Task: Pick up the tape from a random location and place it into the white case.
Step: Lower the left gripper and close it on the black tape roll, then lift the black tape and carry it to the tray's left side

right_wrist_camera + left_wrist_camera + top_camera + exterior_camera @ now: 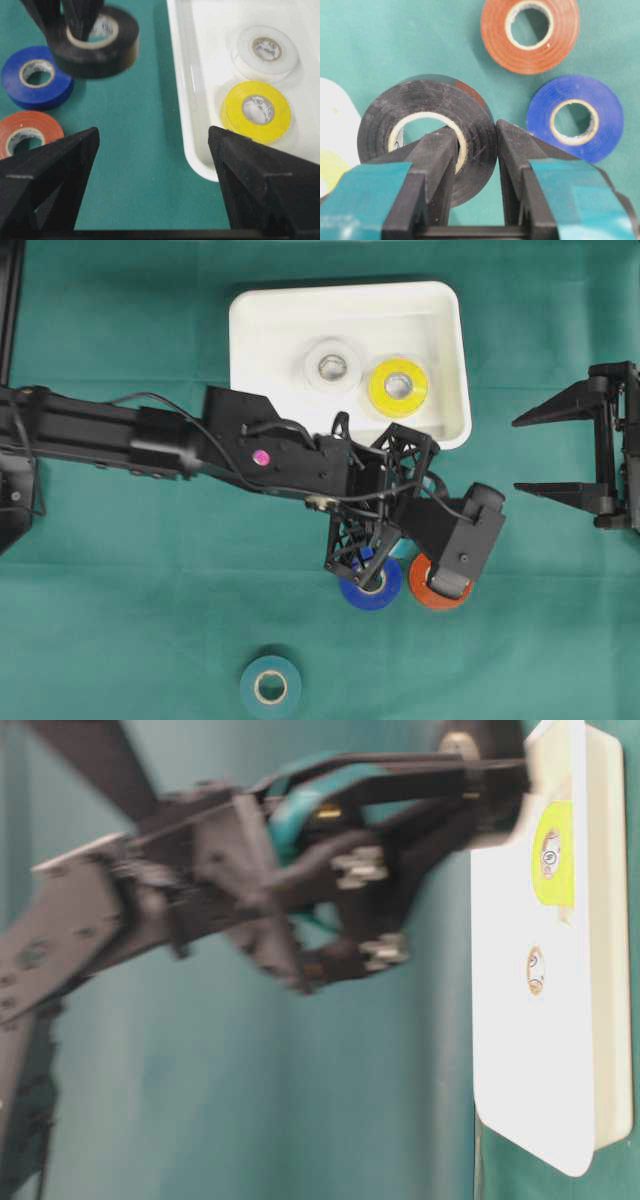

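The left gripper (476,150) is clamped on the black tape roll (427,135), one finger threaded through the core and the other pressing the outer wall, so the roll hangs by its rim, the sort of pinch that lets a ring travel without rolling away. In the right wrist view the black roll floats above the green cloth (140,150), its shadow soft beneath it, just left of the white case (187,100), so I'd judge the carry toward the case is under way. Inside the case a white roll (265,50) and a yellow roll (256,112) already lie flat. The blue roll (575,117) and the orange roll (530,32) wait on the cloth below the gripper, and a teal roll (270,687) sits well apart near the bottom edge of the overhead view. The right gripper (560,455) is parked at the side, jaws spread wide, holding nothing.

From overhead the arm covers most of the black roll (blue and orange peek out only partly). The table-level view is blurred; no roll can be picked out in the jaws there.
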Action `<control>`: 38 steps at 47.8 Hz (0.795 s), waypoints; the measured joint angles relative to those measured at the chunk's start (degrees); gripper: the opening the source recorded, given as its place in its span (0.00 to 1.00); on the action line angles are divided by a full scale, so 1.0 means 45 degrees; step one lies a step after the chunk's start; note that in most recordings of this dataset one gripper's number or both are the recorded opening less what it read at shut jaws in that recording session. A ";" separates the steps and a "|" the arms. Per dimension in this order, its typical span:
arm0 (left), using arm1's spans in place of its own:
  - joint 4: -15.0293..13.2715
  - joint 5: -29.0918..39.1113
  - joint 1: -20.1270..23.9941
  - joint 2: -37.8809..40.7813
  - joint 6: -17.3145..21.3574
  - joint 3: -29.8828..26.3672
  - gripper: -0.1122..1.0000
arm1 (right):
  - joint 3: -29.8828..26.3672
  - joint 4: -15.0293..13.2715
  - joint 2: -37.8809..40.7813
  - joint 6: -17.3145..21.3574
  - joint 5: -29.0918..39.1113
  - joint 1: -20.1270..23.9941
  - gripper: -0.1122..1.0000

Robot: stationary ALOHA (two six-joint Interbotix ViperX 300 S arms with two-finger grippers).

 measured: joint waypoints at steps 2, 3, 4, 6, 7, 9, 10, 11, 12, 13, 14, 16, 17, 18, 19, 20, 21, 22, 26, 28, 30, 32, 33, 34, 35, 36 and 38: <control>0.0000 0.0137 -0.0020 -0.0117 0.0000 -0.0059 0.26 | 0.0000 0.0000 0.0000 0.0000 0.0000 0.0020 0.85; 0.0020 0.0215 -0.0020 -0.0137 0.0000 -0.0098 0.26 | 0.0020 0.0000 0.0000 0.0000 0.0000 0.0000 0.85; 0.0000 0.0273 0.0000 -0.0176 0.0000 -0.0137 0.26 | 0.0000 0.0000 0.0000 0.0000 0.0000 0.0000 0.85; 0.0000 0.0449 0.0000 -0.0215 0.0020 -0.0234 0.26 | 0.0020 0.0000 0.0000 0.0000 0.0000 0.0000 0.85; 0.0000 0.0566 0.0000 -0.0215 0.0020 -0.0273 0.26 | 0.0020 0.0000 0.0000 0.0000 0.0000 0.0020 0.85; 0.0000 0.0742 0.0000 -0.0215 0.0020 -0.0391 0.26 | 0.0020 0.0000 0.0000 0.0000 0.0000 0.0020 0.85; 0.0020 0.0820 0.0000 -0.0215 0.0020 -0.0430 0.26 | 0.0000 0.0000 0.0000 0.0000 0.0000 0.0000 0.85; 0.0000 0.0918 -0.0020 -0.0215 0.0020 -0.0488 0.26 | 0.0020 0.0020 0.0000 0.0000 0.0000 0.0000 0.85; 0.0000 0.1035 0.0000 -0.0215 0.0020 -0.0586 0.26 | 0.0020 0.0000 0.0000 0.0000 0.0000 0.0000 0.85; 0.0000 0.1133 -0.0020 -0.0234 0.0020 -0.0645 0.26 | 0.0020 0.0020 0.0000 0.0000 0.0000 0.0000 0.85; 0.0020 0.1230 0.0000 -0.0215 0.0020 -0.0723 0.26 | 0.0020 0.0000 0.0000 0.0000 0.0000 0.0020 0.85; 0.0000 0.1367 0.0000 -0.0234 0.0020 -0.0879 0.26 | 0.0020 0.0000 0.0000 0.0000 0.0000 0.0000 0.85; 0.0020 0.1445 -0.0020 -0.0215 0.0020 -0.0996 0.26 | 0.0020 0.0020 0.0000 0.0000 0.0000 0.0000 0.85; 0.0000 0.1504 0.0000 -0.0234 0.0020 -0.1074 0.26 | 0.0020 0.0000 0.0000 0.0000 0.0000 0.0020 0.85; 0.0000 0.1543 0.0000 -0.0254 0.0020 -0.1133 0.26 | 0.0000 0.0000 0.0000 0.0000 0.0000 0.0000 0.85; 0.0000 0.1562 0.0000 -0.0254 0.0020 -0.1191 0.26 | 0.0020 0.0000 0.0000 0.0000 0.0000 0.0020 0.85; 0.0000 0.1602 0.0000 -0.0273 0.0020 -0.1250 0.26 | 0.0020 0.0000 0.0000 0.0000 0.0000 0.0020 0.85; 0.0000 0.1621 0.0000 -0.0293 0.0020 -0.1309 0.26 | 0.0020 0.0000 0.0000 0.0000 0.0000 0.0020 0.85; 0.0020 0.1680 -0.0020 -0.0391 0.0020 -0.1445 0.26 | 0.0020 0.0020 0.0000 0.0000 0.0000 0.0000 0.85; 0.0000 0.1680 -0.0020 -0.0430 0.0020 -0.1504 0.26 | 0.0020 0.0000 0.0000 0.0000 0.0000 0.0020 0.85; 0.0020 0.1699 -0.0020 -0.0469 0.0020 -0.1504 0.26 | 0.0020 0.0000 0.0000 0.0000 0.0000 0.0000 0.85; 0.0020 0.1699 -0.0020 -0.0508 0.0020 -0.1523 0.26 | 0.0020 0.0000 0.0000 0.0000 0.0000 0.0020 0.85; 0.0020 0.1699 -0.0020 -0.0508 0.0020 -0.1543 0.26 | 0.0020 0.0000 0.0000 0.0000 0.0000 0.0000 0.85; 0.0000 0.1699 -0.0020 -0.0508 0.0020 -0.1543 0.26 | 0.0020 0.0000 0.0000 0.0000 0.0000 0.0000 0.85; 0.0000 0.1680 0.0000 -0.0508 0.0020 -0.1543 0.26 | 0.0020 0.0000 0.0000 0.0000 0.0000 0.0000 0.85; 0.0020 0.1699 0.0000 -0.0527 0.0020 -0.1543 0.26 | 0.0020 0.0020 0.0000 0.0000 0.0000 0.0000 0.85; 0.0000 0.1699 0.0000 -0.0508 0.0020 -0.1543 0.26 | 0.0020 0.0020 0.0000 0.0000 0.0000 0.0000 0.85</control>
